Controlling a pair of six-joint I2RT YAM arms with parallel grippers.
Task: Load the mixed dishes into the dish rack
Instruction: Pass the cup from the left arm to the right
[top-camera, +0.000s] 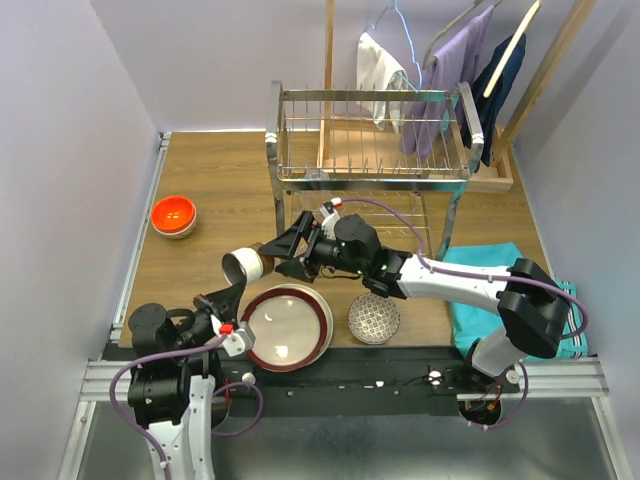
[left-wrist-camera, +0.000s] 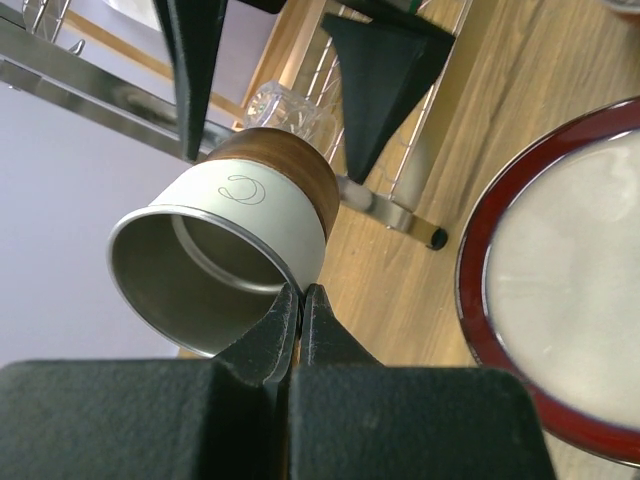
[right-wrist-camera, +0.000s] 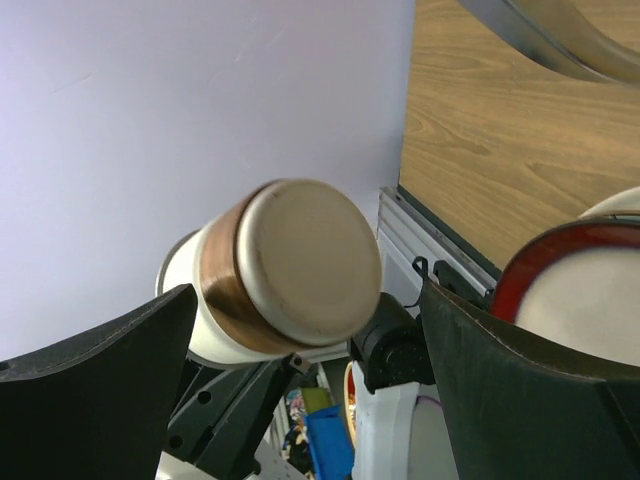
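A beige cup (top-camera: 243, 264) with a brown band hangs on its side above the table. My left gripper (top-camera: 238, 284) is shut on its rim (left-wrist-camera: 290, 285), one finger inside the cup (left-wrist-camera: 240, 240). My right gripper (top-camera: 270, 257) is open, its fingers (left-wrist-camera: 195, 70) on either side of the cup's base without touching it. From the right wrist, the base of the cup (right-wrist-camera: 290, 265) lies between the spread fingers (right-wrist-camera: 100, 390). The dark-red-rimmed plate (top-camera: 287, 326) lies below. A patterned bowl (top-camera: 374, 318), an orange bowl (top-camera: 173, 215) and the dish rack (top-camera: 370, 150) are in view. A clear glass (left-wrist-camera: 285, 105) sits at the rack's lower tier.
A teal cloth (top-camera: 500, 300) lies at the right under the right arm. Behind the rack stands a wooden hanger stand (top-camera: 470, 60) with hung cloths. A metal rail (top-camera: 140, 240) edges the table on the left.
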